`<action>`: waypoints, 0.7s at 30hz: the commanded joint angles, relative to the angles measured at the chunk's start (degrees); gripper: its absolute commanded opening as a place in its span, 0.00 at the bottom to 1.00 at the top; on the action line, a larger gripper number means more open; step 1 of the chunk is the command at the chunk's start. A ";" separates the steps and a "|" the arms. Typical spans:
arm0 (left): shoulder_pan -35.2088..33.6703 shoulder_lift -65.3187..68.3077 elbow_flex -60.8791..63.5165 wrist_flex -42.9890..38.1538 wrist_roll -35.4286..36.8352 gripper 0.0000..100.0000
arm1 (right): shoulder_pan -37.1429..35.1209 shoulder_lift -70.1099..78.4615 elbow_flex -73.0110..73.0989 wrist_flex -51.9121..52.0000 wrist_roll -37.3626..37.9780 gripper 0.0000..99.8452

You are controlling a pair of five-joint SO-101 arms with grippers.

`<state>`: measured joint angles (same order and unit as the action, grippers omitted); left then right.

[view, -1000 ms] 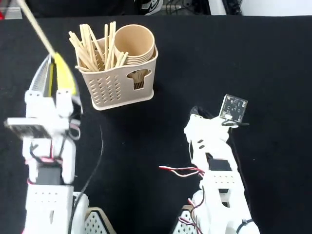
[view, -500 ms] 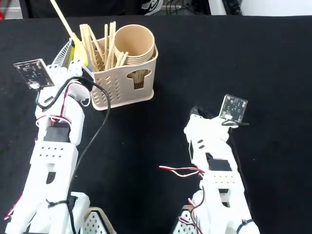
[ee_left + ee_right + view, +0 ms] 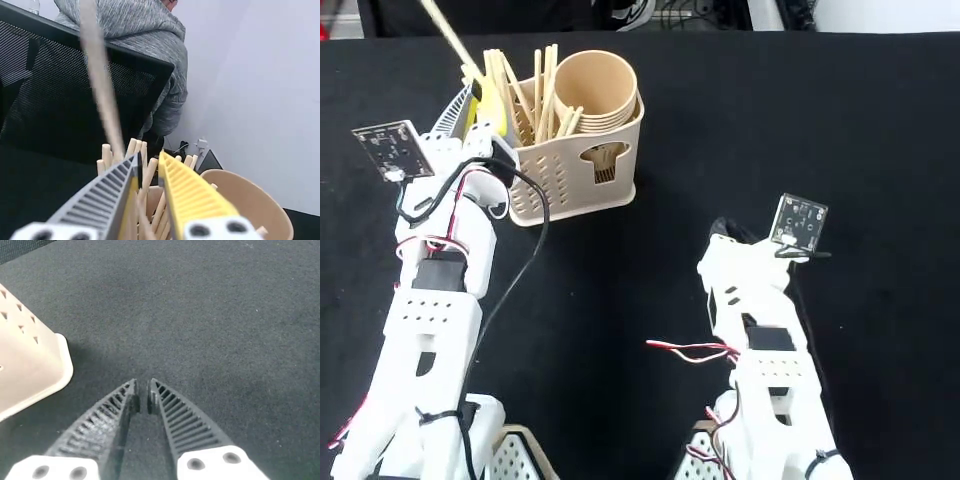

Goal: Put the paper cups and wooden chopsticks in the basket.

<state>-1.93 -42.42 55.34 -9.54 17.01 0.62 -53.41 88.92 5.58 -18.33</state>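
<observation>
Left of the basket (image 3: 570,175), we see the left gripper (image 3: 475,92) opening around one chopstick (image 3: 445,34); its long axis slants up and away from the basket's stick-filled compartment just beside it; paper cups (image 3: 595,85) sit stacked inside the basket; right of the basket, well apart, the right gripper (image 3: 141,396) hangs low, nearly together, empty.

Black tabletop (image 3: 770,120); black mesh chair (image 3: 60,100) behind; pale wall (image 3: 260,75) beyond.

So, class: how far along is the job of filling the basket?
Done: the stacked paper cups and a bunch of wooden chopsticks stand in the basket. In hand: the left gripper is opening around one chopstick tilted at the basket's chopstick side. Left: getting it into the basket. The right gripper rests nearly shut, empty.
</observation>
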 commanded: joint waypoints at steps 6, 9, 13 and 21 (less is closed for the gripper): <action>0.31 -0.26 -1.63 -0.09 0.26 0.09 | -0.70 -0.13 -0.40 -1.32 0.53 0.05; -0.04 -0.26 -1.80 -0.09 0.09 0.09 | -0.70 -0.13 -0.40 -1.32 0.53 0.05; -2.42 -0.97 -1.54 0.09 -0.09 0.09 | -0.70 -0.13 -0.40 -1.32 0.53 0.05; -21.67 -10.02 -13.32 31.03 -0.44 0.09 | -0.70 -0.13 -0.40 -1.32 0.53 0.05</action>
<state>-13.80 -49.19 52.44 4.97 17.01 0.62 -53.41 88.92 5.58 -18.33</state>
